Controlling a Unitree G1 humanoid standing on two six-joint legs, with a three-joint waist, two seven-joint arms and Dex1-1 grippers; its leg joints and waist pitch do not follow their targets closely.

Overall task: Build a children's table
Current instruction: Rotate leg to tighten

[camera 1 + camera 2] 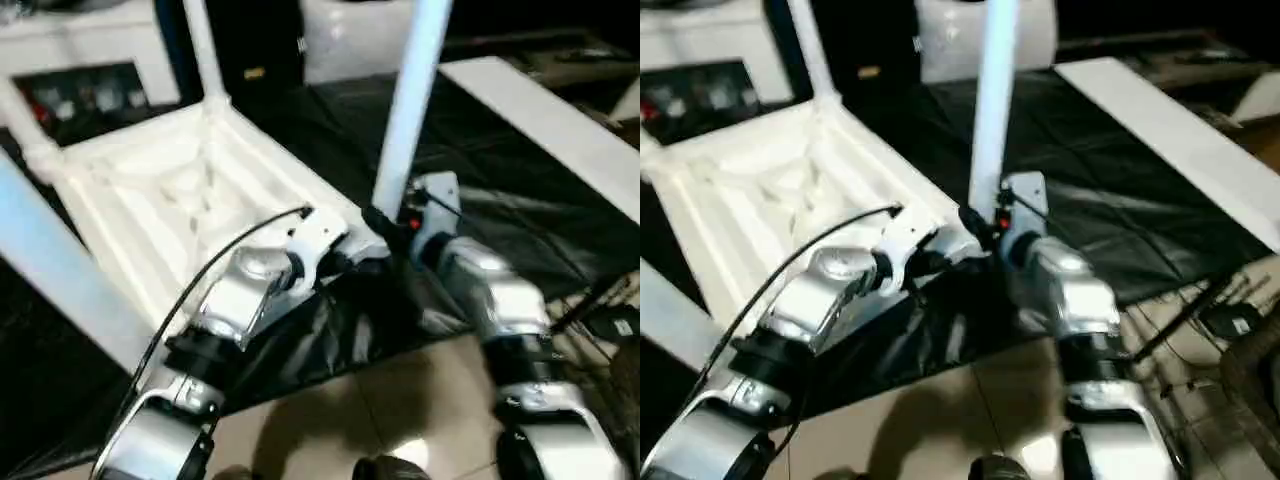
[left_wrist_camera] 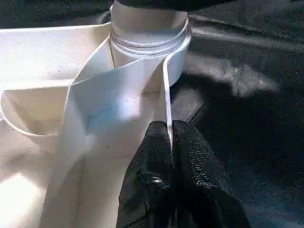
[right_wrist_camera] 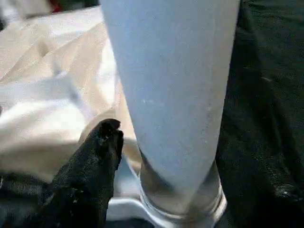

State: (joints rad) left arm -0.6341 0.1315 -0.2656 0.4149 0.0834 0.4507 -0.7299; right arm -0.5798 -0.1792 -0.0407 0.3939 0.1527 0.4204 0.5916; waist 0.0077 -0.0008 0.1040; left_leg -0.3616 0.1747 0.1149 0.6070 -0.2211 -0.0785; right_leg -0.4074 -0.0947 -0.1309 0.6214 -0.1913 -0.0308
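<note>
Lying upside down on a black plastic sheet (image 1: 500, 190) spread over a work table, the small all-white plastic children's table (image 1: 170, 200) shows its ribbed hollow underside, with round tapered legs standing up from its corner sockets. Its near right corner sits directly between the two grippers, and the white leg (image 1: 410, 110) screwed into that corner rises just ahead of them. The left gripper (image 2: 171, 142) has its jaws pressed together on the thin upright edge of the table's rim wall, right beside the threaded socket that carries the leg. The right gripper (image 3: 156, 142) stands at the base of the same leg; one black finger (image 3: 102, 142) shows just beside the leg with a small gap, not clamped on it, so its jaws stand apart around the leg's foot. Both silver forearms reach forward and inward from the near edge, the left (image 1: 240, 290) angled to the right, the right (image 1: 490, 290) angled to the left, their wrists meeting at the corner. Beige floor tiles (image 1: 400, 410) lie below the arms.
</note>
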